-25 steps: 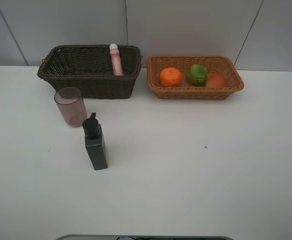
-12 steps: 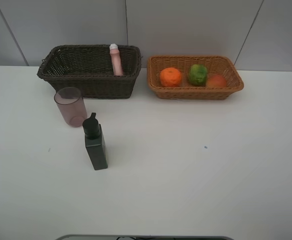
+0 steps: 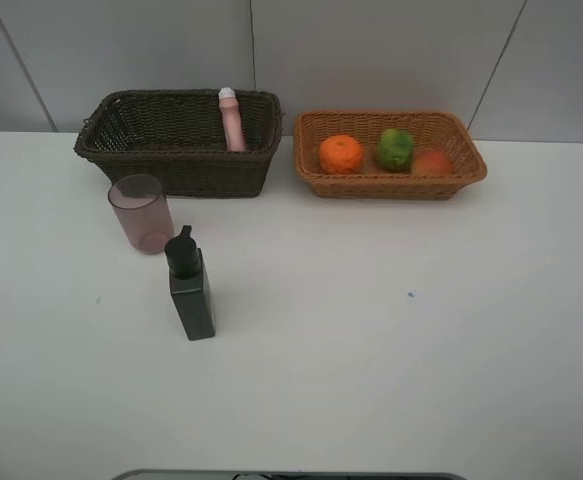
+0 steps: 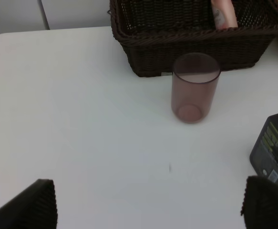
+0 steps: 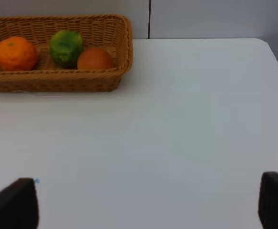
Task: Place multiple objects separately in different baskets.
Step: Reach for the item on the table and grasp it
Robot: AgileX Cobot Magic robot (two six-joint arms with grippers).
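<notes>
The left gripper [image 4: 148, 205] is seen only in its own wrist view. Just the ends of its two dark, blunt fingertips [image 4: 34, 206] are caught in frame, one at each side. The jaws are spread wide apart and nothing is gripped between them. The right gripper [image 5: 143, 202] is shown in the same way in its wrist view. Two dark fingertips [image 5: 276, 202] are set far apart, the jaws are opened wide, and nothing is clasped. Both grippers are held raised and are angled forward and downward.
</notes>
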